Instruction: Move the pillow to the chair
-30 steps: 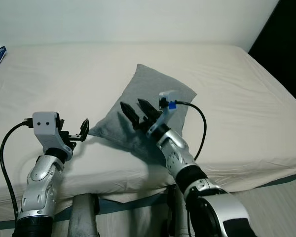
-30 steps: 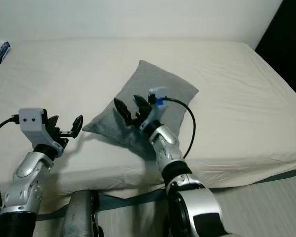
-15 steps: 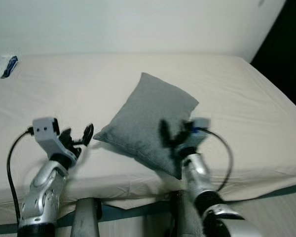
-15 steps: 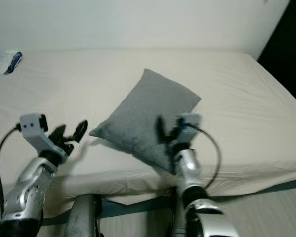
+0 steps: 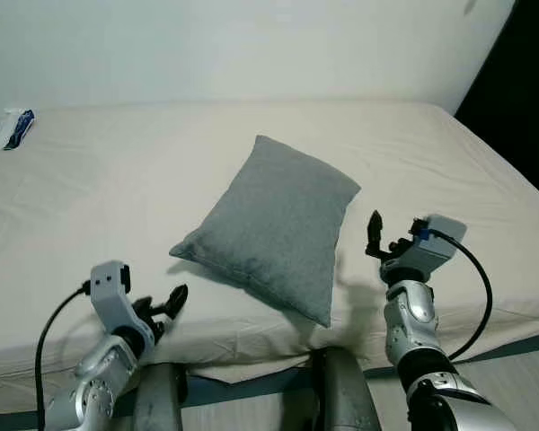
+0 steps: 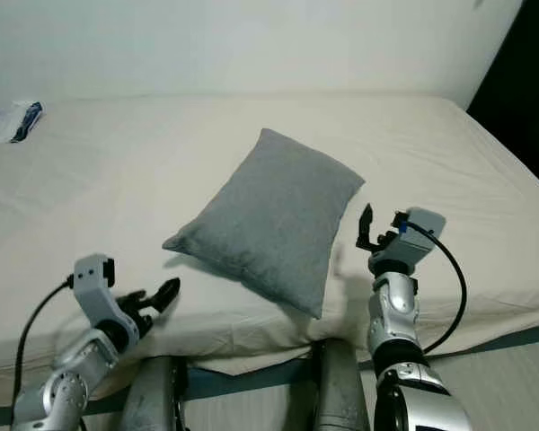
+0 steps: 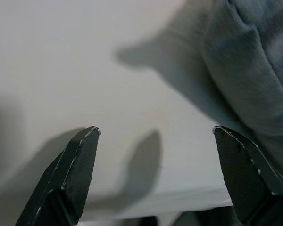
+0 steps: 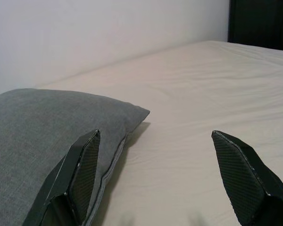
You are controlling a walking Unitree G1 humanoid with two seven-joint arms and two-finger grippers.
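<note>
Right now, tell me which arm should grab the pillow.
Probably the right. The right pincer hangs open close beside the pillow, level with its edge. The left pincer is open too, but lower, near the bed edge.

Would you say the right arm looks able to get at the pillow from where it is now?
Probably yes: the right gripper hovers open just beside the pillow on the bed, with nothing between them.

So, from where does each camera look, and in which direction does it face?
Left eye view: head, looking down at the bed with pillow; both arms show.
Right eye view: same scene, slightly shifted.
Left wrist view: along the open left end effector toward the sheet and pillow edge.
Right wrist view: along the open right end effector; the pillow is shared.
</note>
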